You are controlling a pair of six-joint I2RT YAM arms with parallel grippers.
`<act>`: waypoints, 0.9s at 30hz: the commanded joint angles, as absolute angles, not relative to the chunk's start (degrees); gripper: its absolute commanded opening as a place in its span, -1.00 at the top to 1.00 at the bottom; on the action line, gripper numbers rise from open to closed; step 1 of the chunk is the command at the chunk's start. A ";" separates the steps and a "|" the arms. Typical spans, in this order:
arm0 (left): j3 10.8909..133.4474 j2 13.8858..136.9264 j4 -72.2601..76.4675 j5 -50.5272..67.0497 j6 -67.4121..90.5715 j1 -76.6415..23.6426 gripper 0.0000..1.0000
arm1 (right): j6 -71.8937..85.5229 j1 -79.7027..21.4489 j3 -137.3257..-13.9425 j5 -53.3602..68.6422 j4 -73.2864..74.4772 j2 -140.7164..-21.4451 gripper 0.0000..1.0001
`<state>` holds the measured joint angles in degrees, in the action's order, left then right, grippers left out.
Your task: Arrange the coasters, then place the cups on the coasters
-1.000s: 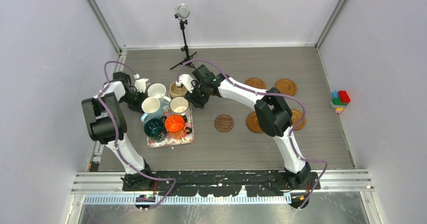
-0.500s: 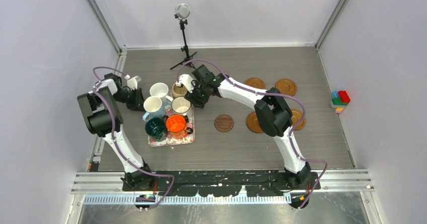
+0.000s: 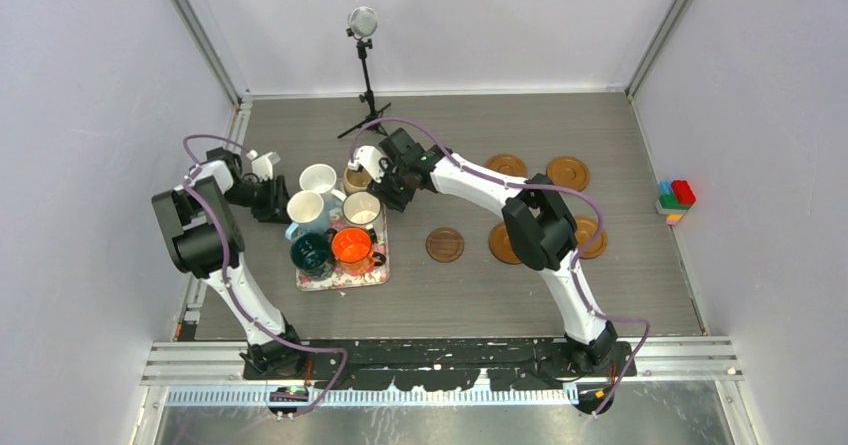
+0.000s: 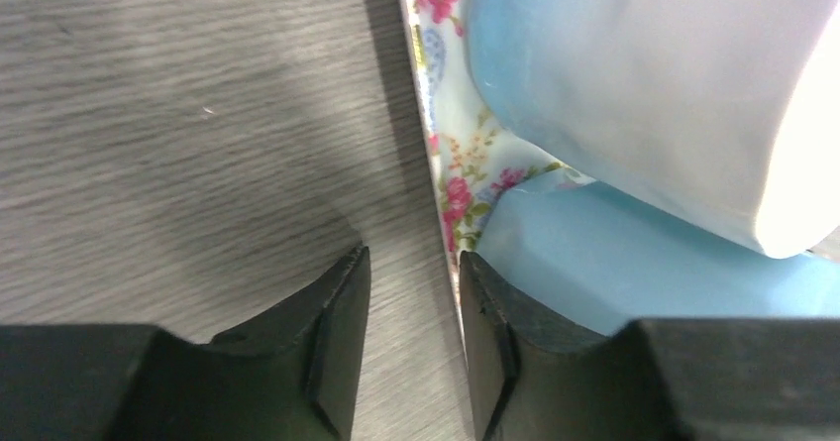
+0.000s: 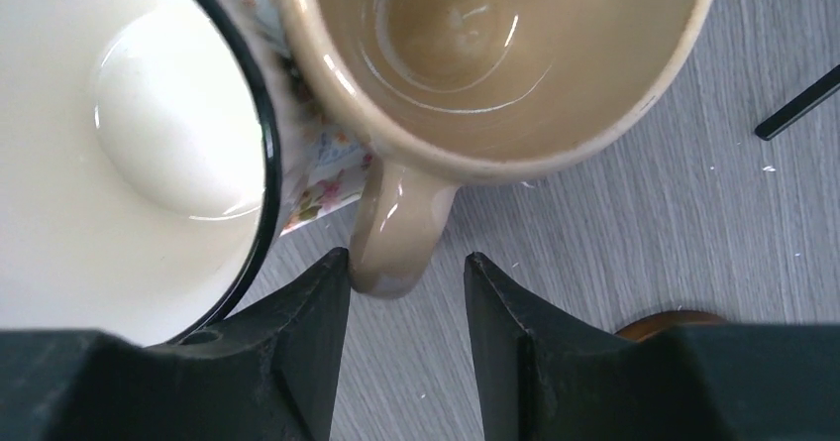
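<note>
- On the grey bench (image 3: 460, 295), the job looks about half set up: the laying-out seems largely done, the cup-placing not begun.
- Towards the left edge sits the floral tray (image 3: 340, 281), with all six cups (image 3: 350, 245) crowded on it or just off its far end; none stands on a coaster.
- Orange, dark green (image 3: 308, 252), light blue (image 3: 303, 208) and the dark-rimmed white cup (image 3: 361, 208) are on the tray; the plain white cup (image 3: 318, 177) and beige cup (image 3: 355, 178) are at its far end, and I cannot tell whether they rest on it.
- Across the right half lie the coasters (image 3: 568, 172), well apart from each other: two nearer the far edge, three in a row closer to the near edge, including the smaller dark one (image 3: 445, 244). I count five from above; the right arm partly covers two and may hide the sixth.
- Right fingers (image 5: 332, 282) are spread either side of the beige cup's handle (image 5: 396, 233), one side touching, the other with a gap, so not yet pinching. That cup seems first to go.
- Left fingers (image 4: 347, 292) are slightly parted at the tray's edge beside the light blue cup, holding nothing.
</note>
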<state>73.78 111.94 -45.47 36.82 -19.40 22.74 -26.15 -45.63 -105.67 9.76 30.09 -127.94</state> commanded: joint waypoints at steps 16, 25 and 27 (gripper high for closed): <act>68.11 102.37 -36.60 33.21 -11.42 22.85 -0.32 | -24.98 -44.14 -112.65 14.51 27.53 -131.45 -0.04; 67.02 93.83 -33.33 26.75 -7.06 22.82 -0.99 | -24.40 -44.21 -115.25 16.94 27.95 -133.21 0.07; 66.29 91.38 -33.53 26.68 -6.86 22.79 -0.99 | -24.35 -44.14 -115.27 17.26 27.95 -133.03 0.18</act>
<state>67.53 96.97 -35.79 28.62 -8.71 22.61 -25.06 -44.03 -112.29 15.03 29.39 -133.43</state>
